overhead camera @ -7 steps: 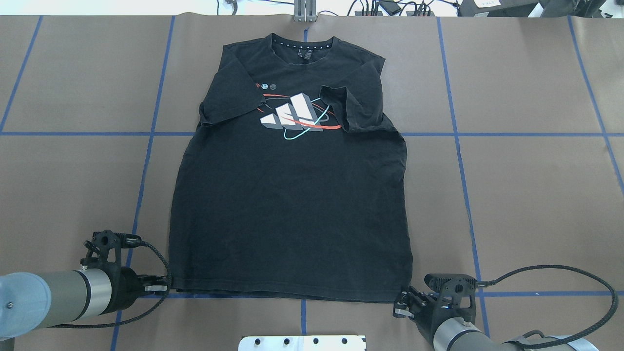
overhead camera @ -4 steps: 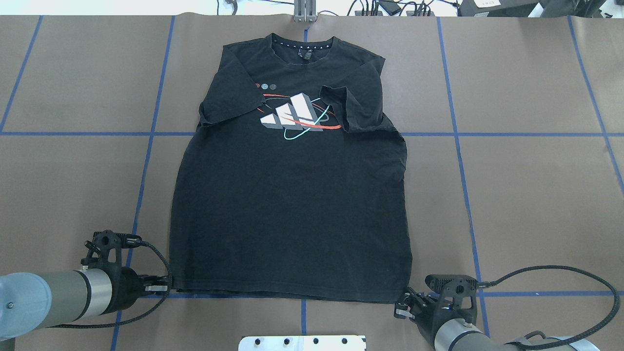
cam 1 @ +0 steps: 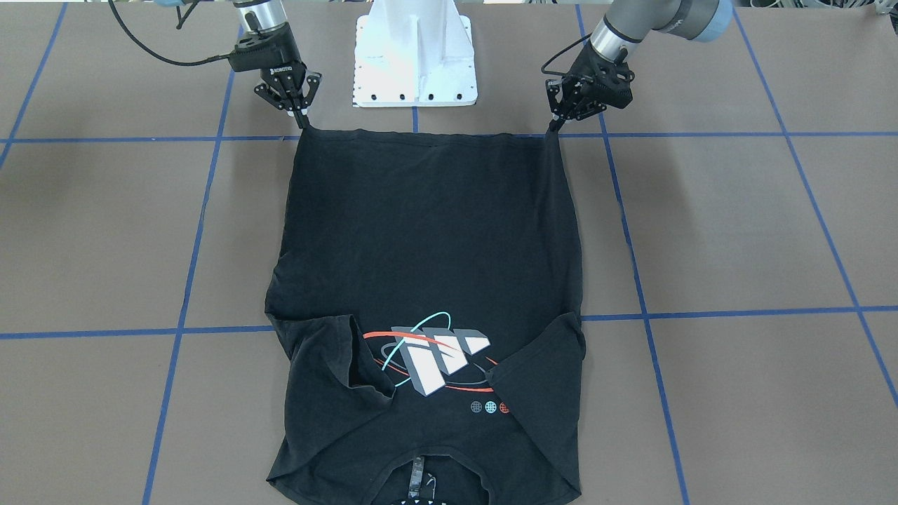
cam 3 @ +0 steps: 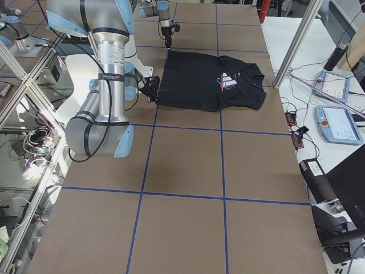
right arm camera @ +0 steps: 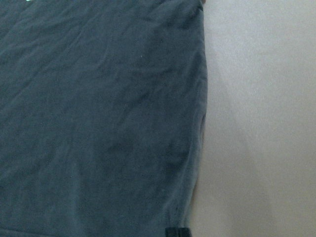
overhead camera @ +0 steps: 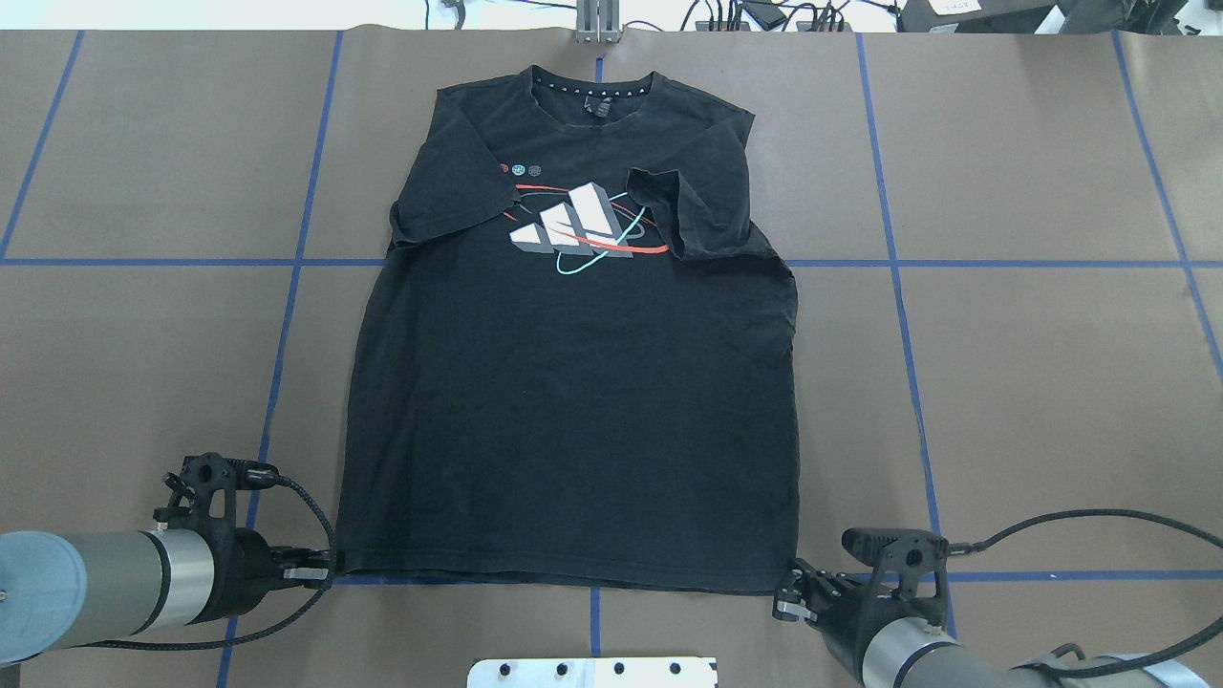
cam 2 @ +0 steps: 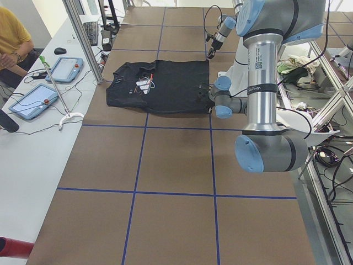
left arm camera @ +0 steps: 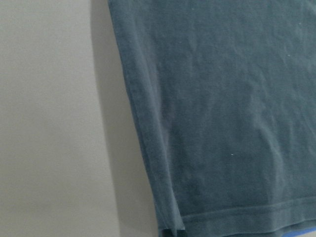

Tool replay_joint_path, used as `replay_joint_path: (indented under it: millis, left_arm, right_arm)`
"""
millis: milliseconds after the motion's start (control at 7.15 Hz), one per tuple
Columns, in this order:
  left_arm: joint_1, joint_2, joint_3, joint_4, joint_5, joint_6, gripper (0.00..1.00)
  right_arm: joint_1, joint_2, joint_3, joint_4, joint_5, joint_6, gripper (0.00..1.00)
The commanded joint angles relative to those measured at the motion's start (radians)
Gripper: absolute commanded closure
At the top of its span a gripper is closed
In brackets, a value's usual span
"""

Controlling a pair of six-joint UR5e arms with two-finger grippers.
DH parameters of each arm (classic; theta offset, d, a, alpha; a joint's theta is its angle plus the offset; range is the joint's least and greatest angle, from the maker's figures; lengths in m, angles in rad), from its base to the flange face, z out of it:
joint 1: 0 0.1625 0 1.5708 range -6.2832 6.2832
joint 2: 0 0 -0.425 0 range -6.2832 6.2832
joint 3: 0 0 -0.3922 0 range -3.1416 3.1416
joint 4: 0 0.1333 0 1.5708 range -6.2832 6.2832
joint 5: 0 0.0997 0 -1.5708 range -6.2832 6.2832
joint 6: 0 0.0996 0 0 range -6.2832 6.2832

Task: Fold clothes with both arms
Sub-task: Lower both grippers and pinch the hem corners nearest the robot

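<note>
The black T-shirt [overhead camera: 573, 401] lies flat, chest graphic up, collar at the far edge and both sleeves folded in over the chest. My left gripper [overhead camera: 330, 564] is shut on the near left hem corner. In the front-facing view, the left gripper [cam 1: 554, 126] has that corner drawn to a point. My right gripper [overhead camera: 785, 594] is shut on the near right hem corner, where the right gripper [cam 1: 303, 120] shows in the front-facing view. The left wrist view shows the shirt's side edge and hem [left arm camera: 222, 123]. The right wrist view shows the other side edge [right arm camera: 98, 123].
The white pedestal base [cam 1: 415, 56] stands just behind the hem, between the two arms. Blue tape lines cross the brown table [overhead camera: 1003, 382]. A metal post [overhead camera: 597, 24] stands beyond the collar. A side table with tablets [cam 2: 63, 69] and a seated person [cam 2: 14, 38] are past the far edge.
Both grippers have shifted slightly toward the robot's side. The hem corners have come with them and the hem's side edges have drawn in a little.
</note>
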State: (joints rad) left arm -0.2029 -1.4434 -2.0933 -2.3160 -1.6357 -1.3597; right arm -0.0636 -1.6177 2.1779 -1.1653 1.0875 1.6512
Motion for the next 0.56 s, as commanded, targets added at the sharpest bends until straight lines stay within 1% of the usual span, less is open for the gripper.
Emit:
replay_joint_path:
  millis: [0,140,280,419]
  left_arm:
    - [-0.064,0.000,-0.049,0.023,-0.090,0.043,1.00]
    - [-0.110,-0.009,-0.112,0.117,-0.146,0.094,1.00]
    - [-0.136,-0.011,-0.201,0.218,-0.197,0.126,1.00]
    - [-0.156,-0.012,-0.270,0.283,-0.255,0.169,1.00]
  right_arm:
    - [0.150,-0.005,0.066,-0.002,0.174,-0.052,1.00]
    - [0.225,-0.005,0.088,-0.001,0.272,-0.103,1.00]
    - [0.287,-0.010,0.111,-0.001,0.393,-0.144,1.00]
    - [0.318,-0.033,0.155,-0.001,0.505,-0.172,1.00]
